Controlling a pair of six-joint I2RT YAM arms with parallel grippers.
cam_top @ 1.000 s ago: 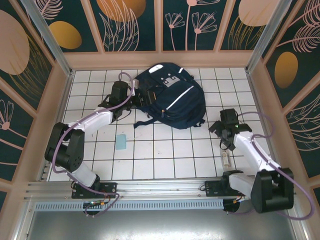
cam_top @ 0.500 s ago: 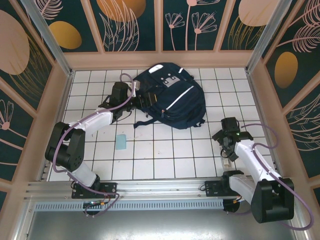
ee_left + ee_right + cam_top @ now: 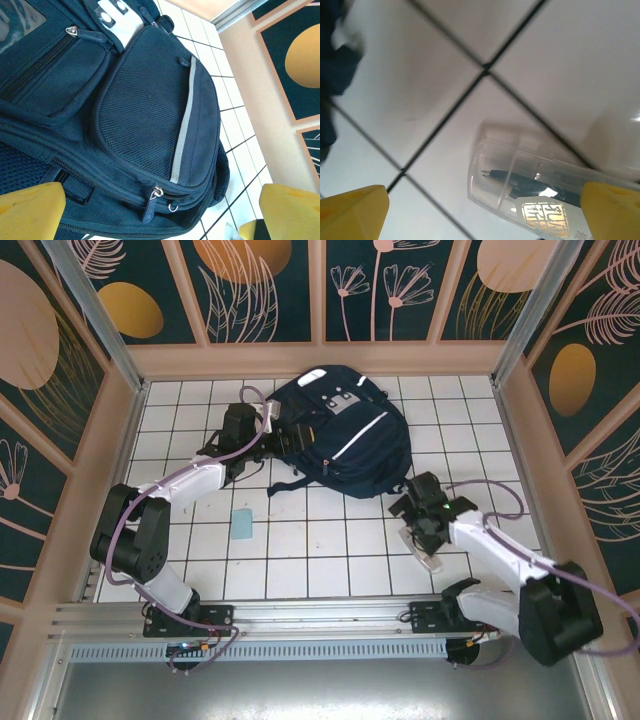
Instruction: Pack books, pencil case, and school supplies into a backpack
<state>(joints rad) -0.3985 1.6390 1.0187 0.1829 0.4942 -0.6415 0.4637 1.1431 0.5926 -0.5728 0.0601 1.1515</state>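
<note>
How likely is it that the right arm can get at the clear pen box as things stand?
Probably yes: the right gripper hangs open over the clear pen box, which lies uncovered on bare tile with nothing in between.

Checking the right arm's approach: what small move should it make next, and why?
Probably turn the right gripper at the wrist so its fingers straddle the narrow width of the clear pen case. The jaws stand wide open above it, one finger pushing against it, and the case's length runs toward that finger and passes beneath it, so closing now would likely miss.
</note>
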